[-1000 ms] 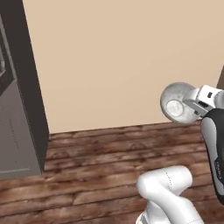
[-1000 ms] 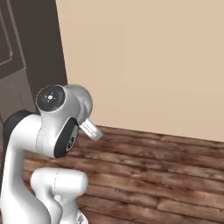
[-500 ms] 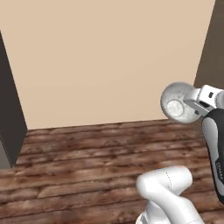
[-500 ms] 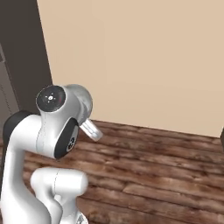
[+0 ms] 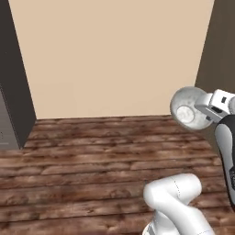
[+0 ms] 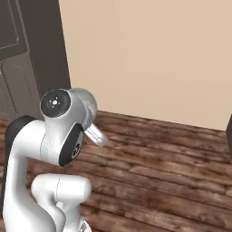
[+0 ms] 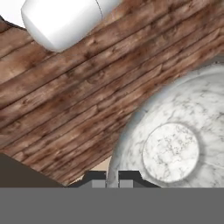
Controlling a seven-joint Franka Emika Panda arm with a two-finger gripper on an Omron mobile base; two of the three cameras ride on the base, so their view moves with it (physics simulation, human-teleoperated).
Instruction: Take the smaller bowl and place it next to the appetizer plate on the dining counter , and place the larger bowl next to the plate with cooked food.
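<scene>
Carrying the smaller bowl on its edge, your gripper has both finger tips pressed close together over the rim, so the jaws are clamped on the bowl's thin wall. From the hand view you look straight into the speckled grey-white hollow, with its round flat bottom facing the camera; pinching the rim lets narrow fingers hold a bowl far too wide to span.

In the left base view the bowl hangs high at the end of the arm, tipped so its opening faces sideways, well clear of the wooden floor. Holding it tucked in and lifted like this looks like a travel posture, keeping it away from furniture while the base drives.

Beyond the floor stands a plain beige wall, flanked by dark cabinet panels. With floor and wall ahead, you are probably mid-transit: the bowl is picked, the dining counter still has to be reached, and the larger bowl remains for later.
</scene>
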